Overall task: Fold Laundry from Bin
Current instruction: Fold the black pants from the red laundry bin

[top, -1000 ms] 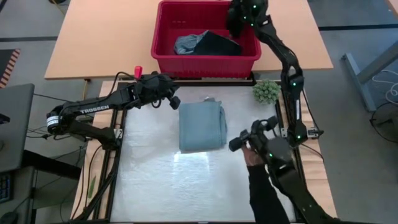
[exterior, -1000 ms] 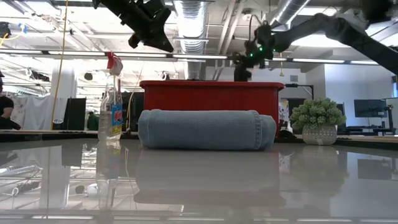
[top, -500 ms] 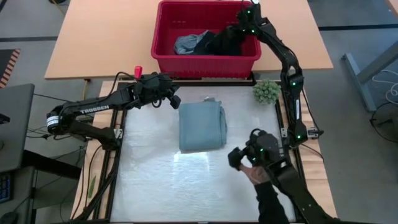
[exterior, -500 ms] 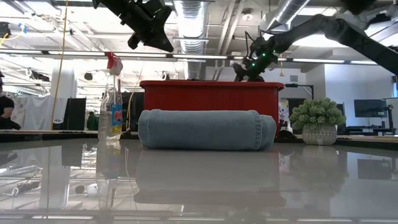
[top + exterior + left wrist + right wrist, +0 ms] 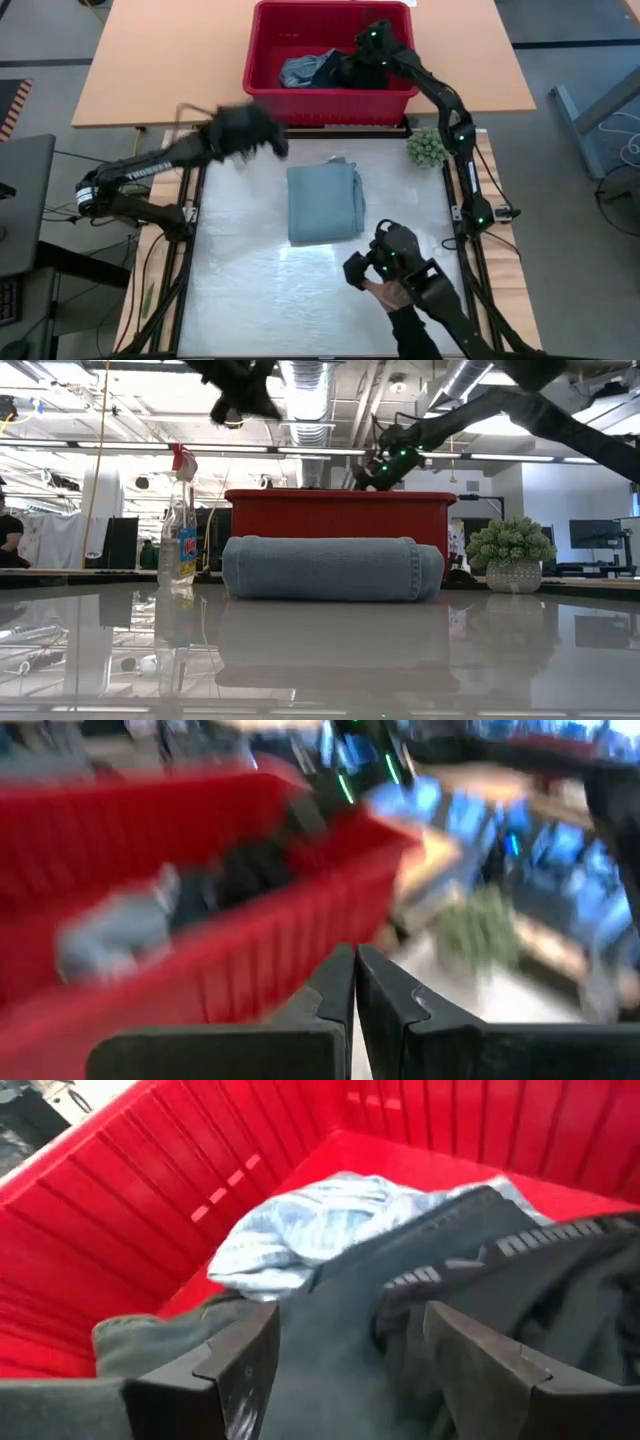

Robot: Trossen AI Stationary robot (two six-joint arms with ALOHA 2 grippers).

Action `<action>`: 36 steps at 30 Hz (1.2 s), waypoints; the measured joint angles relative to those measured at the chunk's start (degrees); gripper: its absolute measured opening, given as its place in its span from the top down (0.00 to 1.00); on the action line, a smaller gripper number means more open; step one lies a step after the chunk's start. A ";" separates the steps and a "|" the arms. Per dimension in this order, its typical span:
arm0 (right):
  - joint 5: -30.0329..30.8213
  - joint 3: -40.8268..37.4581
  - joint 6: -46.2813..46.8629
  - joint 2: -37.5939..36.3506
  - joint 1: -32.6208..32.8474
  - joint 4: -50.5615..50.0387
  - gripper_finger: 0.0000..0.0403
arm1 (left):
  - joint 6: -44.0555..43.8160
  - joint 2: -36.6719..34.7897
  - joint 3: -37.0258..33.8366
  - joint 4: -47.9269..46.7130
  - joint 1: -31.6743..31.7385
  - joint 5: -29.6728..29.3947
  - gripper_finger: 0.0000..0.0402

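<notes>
Inside the bright red plastic bin, the right gripper is hovering wide open, empty, just over the crumpled dark cloth garment.

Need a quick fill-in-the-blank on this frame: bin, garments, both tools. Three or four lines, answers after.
1. The right tool hangs open inside the bright red plastic ____.
2. Below it a dark garment lies beside a light ____ cloth.
3. The folded grey-blue denim garment rests on the white ____.
4. The left tool is ____.

Answers: bin; blue; table; shut
</notes>
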 joint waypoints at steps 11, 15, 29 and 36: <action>-8.71 0.04 1.96 -0.76 -2.20 -6.37 0.32 | 7.29 29.90 45.39 -18.24 17.35 13.77 0.95; -9.69 0.04 1.65 -0.76 -1.32 -7.82 0.32 | 11.76 42.65 61.44 -18.05 21.36 13.93 0.85; -8.90 0.04 -1.70 -0.76 1.55 -7.44 0.32 | 8.79 53.83 61.66 -13.37 24.93 15.09 0.60; -1.11 0.07 5.31 2.50 3.73 6.63 0.32 | 12.85 44.81 61.87 -31.39 24.11 12.11 0.61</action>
